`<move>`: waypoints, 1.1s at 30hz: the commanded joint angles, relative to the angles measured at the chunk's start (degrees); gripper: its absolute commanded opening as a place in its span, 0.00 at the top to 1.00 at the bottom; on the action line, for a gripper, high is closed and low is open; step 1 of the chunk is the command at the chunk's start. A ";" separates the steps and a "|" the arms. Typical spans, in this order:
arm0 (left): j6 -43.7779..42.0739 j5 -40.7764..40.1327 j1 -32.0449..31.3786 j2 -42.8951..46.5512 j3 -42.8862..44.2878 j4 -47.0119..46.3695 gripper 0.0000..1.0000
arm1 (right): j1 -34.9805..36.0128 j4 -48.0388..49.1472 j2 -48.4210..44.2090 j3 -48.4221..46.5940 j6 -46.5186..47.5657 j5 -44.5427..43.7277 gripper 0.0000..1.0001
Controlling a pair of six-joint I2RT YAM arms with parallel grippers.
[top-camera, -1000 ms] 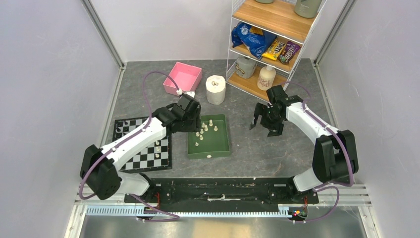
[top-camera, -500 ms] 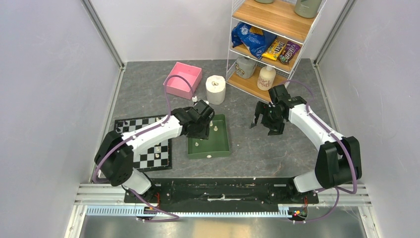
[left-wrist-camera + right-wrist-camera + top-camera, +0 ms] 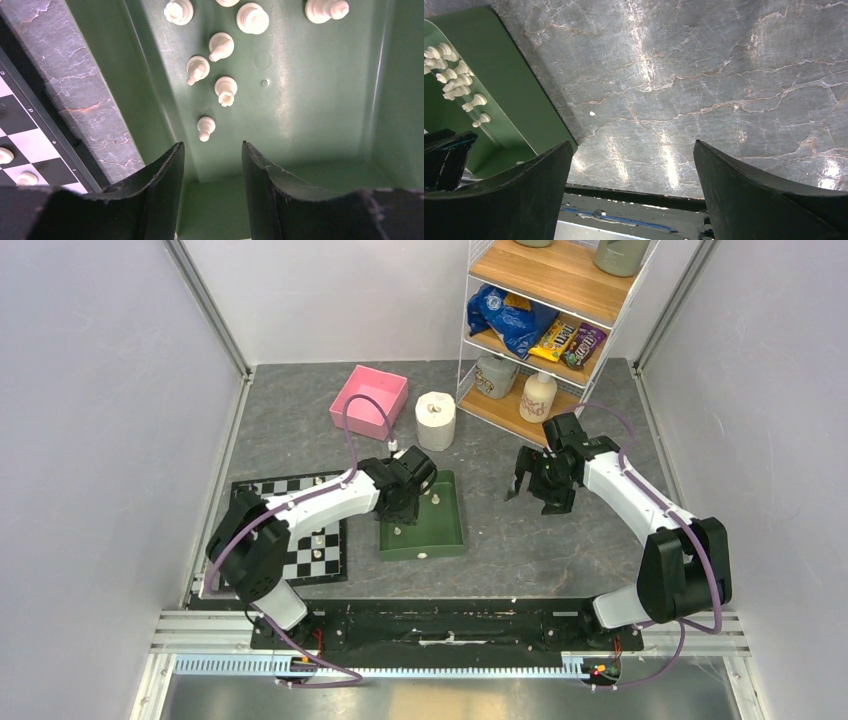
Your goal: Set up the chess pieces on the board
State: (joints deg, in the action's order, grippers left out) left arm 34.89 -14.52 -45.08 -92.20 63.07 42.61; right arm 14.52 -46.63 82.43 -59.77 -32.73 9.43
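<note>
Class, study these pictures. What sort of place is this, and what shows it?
Probably a robot test cell in a lab, not a home: the left arm and right arm bolted to a grey table, plain white walls closing it in, and a shelf rack of snacks.

From high above the near edge we look down on the whole bench (image 3: 560, 540), far enough to take in the shelf (image 3: 545, 270) at the back. Our left wrist view hangs close over the green tray (image 3: 310, 100), facing straight down between its own jaws, with the board (image 3: 20, 145) at its left edge. Our right wrist view faces bare bench from farther off, catching the same tray at its left edge.
</note>
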 commanded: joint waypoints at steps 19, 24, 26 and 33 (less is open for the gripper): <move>1.31 2.94 2.17 -5.19 0.74 -2.25 0.61 | 0.06 0.25 -0.56 0.22 1.31 0.67 0.01; 1.63 3.45 2.53 -5.02 0.04 -2.88 0.62 | 0.04 0.23 -0.50 0.27 1.31 0.70 0.01; 1.49 3.83 2.78 -5.18 -0.12 -2.88 0.62 | 0.04 0.31 -0.47 0.40 1.21 0.72 0.01; 1.23 4.93 3.16 -6.05 -0.29 -3.31 0.64 | 0.05 0.31 -0.16 0.41 1.51 0.59 0.01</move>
State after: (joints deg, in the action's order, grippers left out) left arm 34.98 -11.11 -42.35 -97.36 63.05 41.34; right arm 14.52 -46.63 82.46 -59.37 -32.29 9.43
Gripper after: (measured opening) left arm 0.375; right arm 0.993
